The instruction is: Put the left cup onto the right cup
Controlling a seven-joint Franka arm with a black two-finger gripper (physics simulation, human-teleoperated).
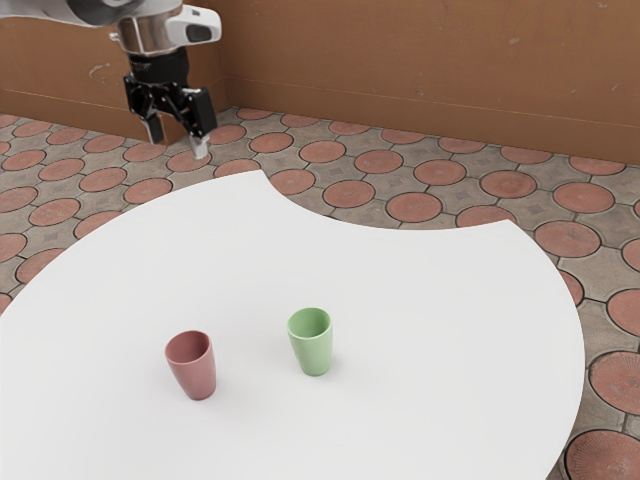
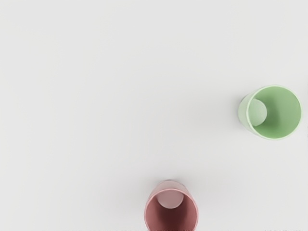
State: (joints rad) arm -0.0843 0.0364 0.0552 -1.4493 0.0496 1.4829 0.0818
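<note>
Two upright cups are the only obstacles on the white table. In the exterior view the green cup stands at 3 o'clock of the pink cup, apart, with an open gap between them. The tabletop lies free all round both. The gripper hangs high at 12 o'clock of the pink cup, with open air below it.

White-and-silver arm, black two-finger gripper (pale fingertips)
</note>
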